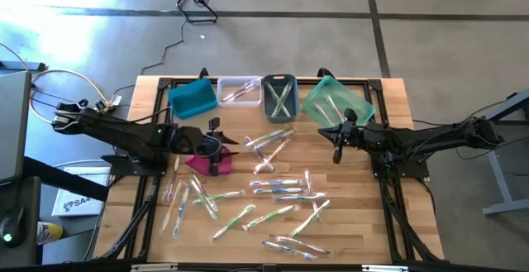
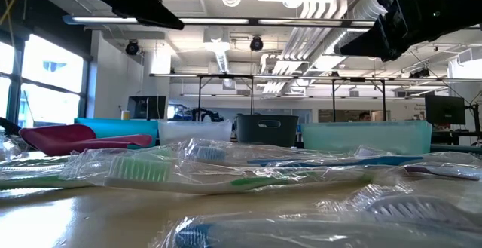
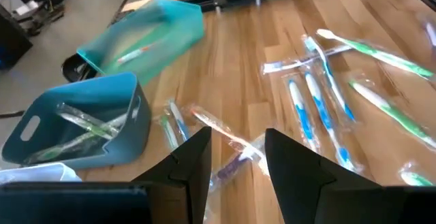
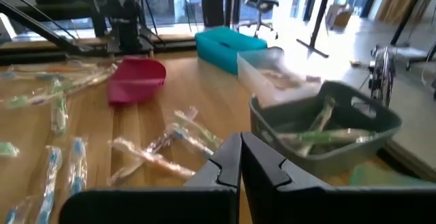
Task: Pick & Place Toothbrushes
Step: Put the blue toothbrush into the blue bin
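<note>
Wrapped toothbrushes (image 1: 273,191) lie scattered across the centre and lower half of the high view; a few already sit in the clear bin (image 1: 238,91), grey bin (image 1: 279,97) and teal bin (image 1: 337,101) along the upper edge. The left gripper (image 1: 221,140), fingers apart and empty, hovers left of centre above the magenta pouch (image 1: 202,162), facing a small cluster. To grasp cleanly, it should probably single out one handle and pinch across it, not the loose wrapper. The right gripper (image 1: 337,155), fingers closed on nothing, waits right of centre.

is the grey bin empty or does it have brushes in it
Not empty. The grey bin holds a few green-handled toothbrushes, lying crossed inside it.
</note>
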Robot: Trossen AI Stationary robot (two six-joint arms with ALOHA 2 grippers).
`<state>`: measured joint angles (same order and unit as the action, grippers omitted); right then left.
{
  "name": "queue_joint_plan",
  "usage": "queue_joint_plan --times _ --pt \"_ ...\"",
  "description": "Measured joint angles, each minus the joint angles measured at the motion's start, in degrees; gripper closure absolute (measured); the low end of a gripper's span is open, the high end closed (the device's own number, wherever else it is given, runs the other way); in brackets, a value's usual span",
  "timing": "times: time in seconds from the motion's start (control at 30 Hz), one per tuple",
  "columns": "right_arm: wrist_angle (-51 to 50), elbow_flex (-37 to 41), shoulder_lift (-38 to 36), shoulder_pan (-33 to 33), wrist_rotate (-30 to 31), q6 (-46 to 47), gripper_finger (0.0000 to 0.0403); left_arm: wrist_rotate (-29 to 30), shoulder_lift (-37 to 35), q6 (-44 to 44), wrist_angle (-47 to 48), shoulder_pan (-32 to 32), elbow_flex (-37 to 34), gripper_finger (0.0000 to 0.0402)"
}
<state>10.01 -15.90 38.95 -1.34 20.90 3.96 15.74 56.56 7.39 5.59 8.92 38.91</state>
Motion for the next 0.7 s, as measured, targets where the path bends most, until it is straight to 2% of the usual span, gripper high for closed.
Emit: queue_joint_plan --times 0.27,0.43,0.7 --pt "-0.5 0.0 0.0 0.0 0.1 5.3 0.04 -0.2 -6.9 2.3 -9.1 0.1 -9.8 0.027" --pt "-0.3 0.0 0.0 0.0 0.1 5.5 0.04 -0.2 -11.8 2.9 -10.1 0.1 -14.1 0.027" --pt "-0.3 0.0 0.0 0.0 0.1 11.3 0.04 -0.1 -21.6 3.9 -10.1 0.1 -19.5 0.027"
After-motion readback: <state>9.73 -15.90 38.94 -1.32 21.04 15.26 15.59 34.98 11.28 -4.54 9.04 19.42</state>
